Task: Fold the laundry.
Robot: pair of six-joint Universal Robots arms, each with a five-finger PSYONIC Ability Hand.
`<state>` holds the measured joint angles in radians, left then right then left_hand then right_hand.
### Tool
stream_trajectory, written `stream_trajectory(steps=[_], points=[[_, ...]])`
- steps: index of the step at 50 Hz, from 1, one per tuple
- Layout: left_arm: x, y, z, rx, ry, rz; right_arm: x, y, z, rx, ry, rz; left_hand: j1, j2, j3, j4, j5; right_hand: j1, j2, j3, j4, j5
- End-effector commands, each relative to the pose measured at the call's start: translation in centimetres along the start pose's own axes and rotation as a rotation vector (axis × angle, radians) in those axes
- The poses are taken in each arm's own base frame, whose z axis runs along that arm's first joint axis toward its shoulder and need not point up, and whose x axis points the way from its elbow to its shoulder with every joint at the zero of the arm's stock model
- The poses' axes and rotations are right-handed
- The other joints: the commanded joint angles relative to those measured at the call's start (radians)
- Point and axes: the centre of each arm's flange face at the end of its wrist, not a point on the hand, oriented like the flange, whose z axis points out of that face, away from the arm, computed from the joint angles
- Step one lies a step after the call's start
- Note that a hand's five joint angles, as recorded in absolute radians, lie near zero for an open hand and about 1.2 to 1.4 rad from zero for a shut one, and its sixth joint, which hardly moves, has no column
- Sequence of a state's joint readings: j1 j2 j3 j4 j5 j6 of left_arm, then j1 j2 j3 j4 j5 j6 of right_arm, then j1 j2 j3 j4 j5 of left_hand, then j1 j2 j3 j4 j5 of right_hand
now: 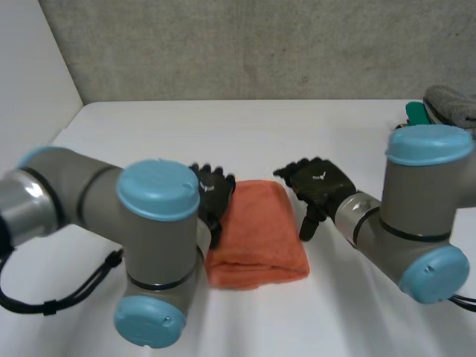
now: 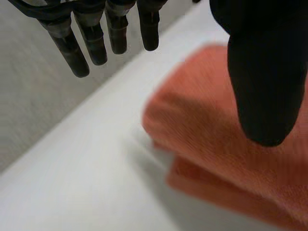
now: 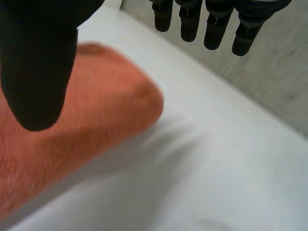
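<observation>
A folded orange towel (image 1: pixel 257 232) lies in the middle of the white table (image 1: pixel 223 134). My left hand (image 1: pixel 211 195) hangs beside the towel's left edge, open, its fingers (image 2: pixel 94 41) straight over bare table and its thumb (image 2: pixel 264 86) above the folded towel (image 2: pixel 226 144). On the other side my right hand (image 1: pixel 320 186) is open too, apart from the towel's right edge. Its thumb (image 3: pixel 36 72) hovers over the towel (image 3: pixel 86 125) and its fingers (image 3: pixel 216 29) point at the table beyond. Neither hand holds cloth.
A grey cloth bundle (image 1: pixel 452 104) with something green (image 1: pixel 416 113) beside it lies at the table's far right edge. A grey wall (image 1: pixel 260 44) runs behind the table. Both my arms' elbows stand low near the table's front.
</observation>
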<state>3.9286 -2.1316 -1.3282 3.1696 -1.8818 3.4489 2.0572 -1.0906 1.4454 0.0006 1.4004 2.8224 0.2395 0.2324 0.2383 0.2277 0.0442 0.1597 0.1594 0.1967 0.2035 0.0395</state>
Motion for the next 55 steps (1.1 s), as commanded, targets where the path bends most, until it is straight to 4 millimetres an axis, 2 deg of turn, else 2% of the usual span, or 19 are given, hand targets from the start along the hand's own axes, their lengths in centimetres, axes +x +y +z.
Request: stream_trajectory(steps=[1, 4, 5, 10, 12, 16, 24, 31, 43, 51, 54, 55], points=[[-1.9, -4.5, -2.5, 0.155, 0.059, -0.044, -2.5, -1.0, -3.6, 0.175, -0.004, -0.066, -0.044, -0.037, -0.042, -0.032, -0.023, 0.015, 0.015, -0.022, -0.029, -0.04], [-2.2, -5.0, -3.0, 0.185, 0.111, -0.052, -4.3, 0.3, -4.4, 0.179, -0.035, -0.097, -0.044, -0.037, -0.042, -0.032, -0.023, 0.015, 0.015, -0.022, -0.029, -0.04], [-2.6, -5.0, -2.9, 0.198, 0.142, -0.059, -5.4, 1.4, -4.9, 0.173, -0.057, -0.105, -0.044, -0.037, -0.042, -0.032, -0.023, 0.015, 0.015, -0.022, -0.029, -0.04], [-3.1, -4.7, -2.5, 0.209, 0.229, -0.101, -7.0, 4.0, -5.6, 0.128, -0.088, -0.109, -0.029, -0.022, -0.028, -0.017, -0.008, 0.015, 0.015, -0.022, -0.029, -0.04], [-3.1, -4.6, -2.5, 0.208, 0.252, -0.12, -7.3, 5.3, -4.9, 0.107, -0.08, -0.111, -0.026, -0.019, -0.025, -0.014, -0.005, 0.015, 0.015, -0.022, -0.029, -0.04], [-3.2, -4.5, -2.3, 0.203, 0.266, -0.165, -7.6, 6.7, -3.5, 0.117, -0.049, -0.126, -0.02, -0.013, -0.019, -0.008, 0.001, 0.015, 0.015, -0.022, -0.029, -0.04], [-3.1, -4.1, -2.0, 0.188, 0.271, -0.179, -7.4, 7.8, -1.1, 0.141, -0.013, -0.181, -0.02, -0.013, -0.019, -0.008, 0.001, 0.015, 0.015, -0.022, -0.029, -0.04], [-3.0, -4.0, -2.1, 0.185, 0.274, -0.178, -7.4, 7.5, -0.4, 0.156, -0.01, -0.215, -0.02, -0.013, -0.019, -0.008, 0.001, 0.022, 0.022, -0.015, -0.022, -0.032], [-2.9, -4.0, -2.2, 0.184, 0.276, -0.177, -7.3, 6.5, 1.2, 0.199, -0.013, -0.217, -0.02, -0.013, -0.019, -0.008, 0.001, 0.248, 0.248, 0.211, 0.204, 0.194], [-2.9, -4.0, -2.2, 0.182, 0.274, -0.177, -7.1, 6.1, 2.1, 0.218, -0.011, -0.215, -0.02, -0.013, -0.019, -0.008, 0.001, 0.26, 0.26, 0.223, 0.216, 0.206], [-3.0, -4.0, -2.2, 0.184, 0.274, -0.178, -7.3, 6.2, 2.5, 0.224, -0.025, -0.218, -0.02, -0.013, -0.019, -0.008, 0.001, 0.368, 0.368, 0.331, 0.324, 0.314], [-3.0, -4.0, -2.2, 0.184, 0.274, -0.178, -7.3, 6.1, 2.6, 0.231, -0.028, -0.219, -0.02, -0.013, -0.019, -0.008, 0.001, 0.514, 0.514, 0.477, 0.47, 0.46]])
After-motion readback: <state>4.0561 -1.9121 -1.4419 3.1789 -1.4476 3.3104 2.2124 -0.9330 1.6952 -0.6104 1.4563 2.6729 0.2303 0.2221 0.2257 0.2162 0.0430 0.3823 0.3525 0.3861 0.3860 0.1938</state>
